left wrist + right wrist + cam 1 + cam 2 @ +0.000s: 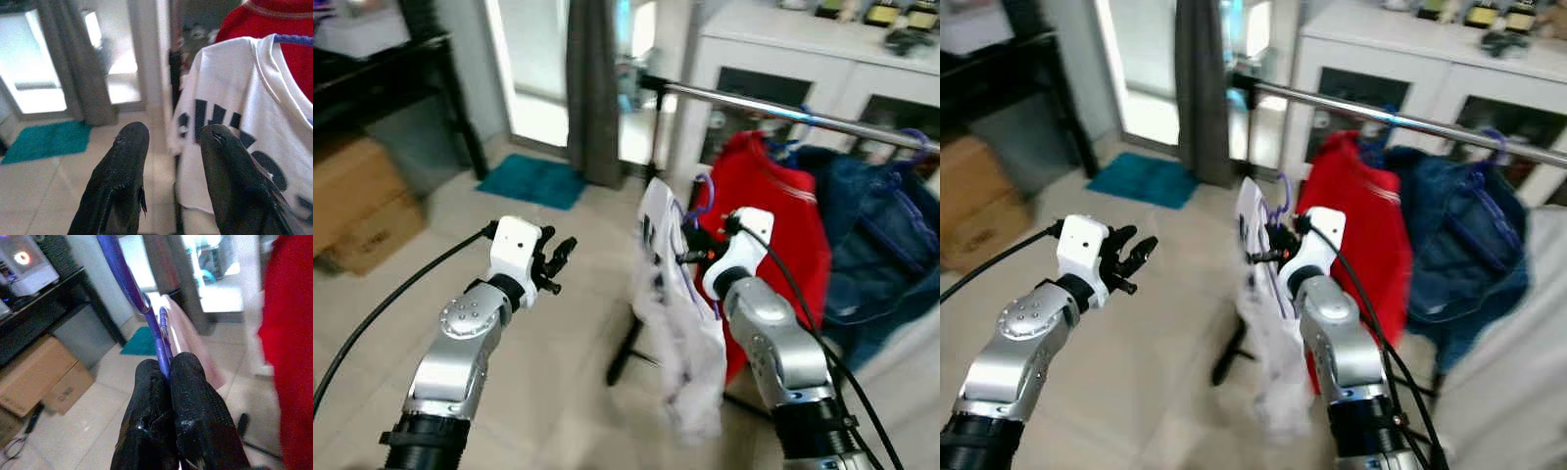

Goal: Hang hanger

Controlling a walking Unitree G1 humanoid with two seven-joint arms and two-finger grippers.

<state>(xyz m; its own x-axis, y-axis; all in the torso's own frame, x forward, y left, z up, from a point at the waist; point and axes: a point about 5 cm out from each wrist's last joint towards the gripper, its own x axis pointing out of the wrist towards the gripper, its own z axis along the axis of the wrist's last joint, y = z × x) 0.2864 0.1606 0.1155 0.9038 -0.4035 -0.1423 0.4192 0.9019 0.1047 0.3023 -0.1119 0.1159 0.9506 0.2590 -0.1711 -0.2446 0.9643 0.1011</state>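
Right gripper [168,377] pinched tight on purple hanger [128,284], cardboard boxes [41,377] beyond.

Pale beige floor tiles [558,323] run to a bright glass doorway [533,59], where a grey curtain [594,88] hangs beside a small teal mat [533,181]. Brown cardboard boxes [357,206] sit under a black shelf [382,73]. A white glass-fronted cabinet [783,69] stands behind.

Before you: a purple hanger [159,340] carries a white T-shirt [677,323] with dark lettering, pinched in the black fingers [195,401] of your right gripper [168,374]. Behind hang a red garment [783,235] and a dark blue one [871,255]; a teal mat [533,181] lies on beige floor tiles [558,372].
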